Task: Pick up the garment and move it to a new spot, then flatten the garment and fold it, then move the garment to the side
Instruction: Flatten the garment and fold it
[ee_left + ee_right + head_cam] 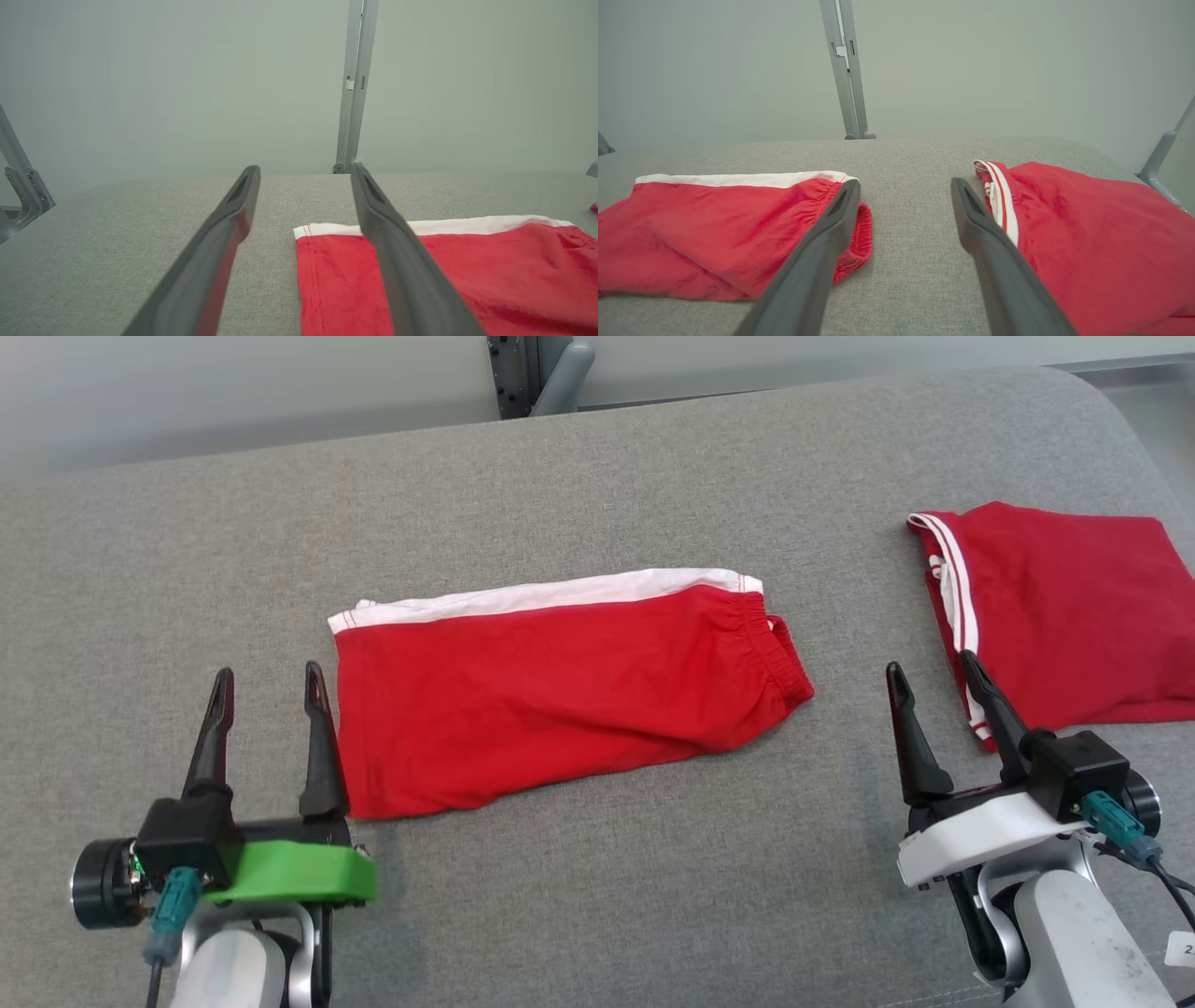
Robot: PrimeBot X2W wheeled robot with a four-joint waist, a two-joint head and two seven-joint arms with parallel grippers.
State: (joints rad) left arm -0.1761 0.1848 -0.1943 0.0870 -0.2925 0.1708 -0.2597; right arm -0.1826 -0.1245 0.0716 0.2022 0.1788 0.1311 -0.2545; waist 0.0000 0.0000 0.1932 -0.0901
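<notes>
The garment (560, 691), red shorts with a white side band and an elastic waist at the right end, lies flat and folded lengthwise in the middle of the grey fabric surface (597, 476). My left gripper (269, 672) stands open just beside its left hem, with nothing between the fingers. In the left wrist view the hem corner of the garment (514, 270) lies under the right finger of that gripper (306, 168). My right gripper (931, 663) is open and empty, to the right of the waistband. The right wrist view has the garment (714, 233) left of the gripper (906, 183).
A second red garment (1064, 607) with white stripes lies folded at the right, close to my right gripper; the right wrist view shows this second garment (1087, 224) on the right. A metal post (537, 373) rises behind the surface's far edge.
</notes>
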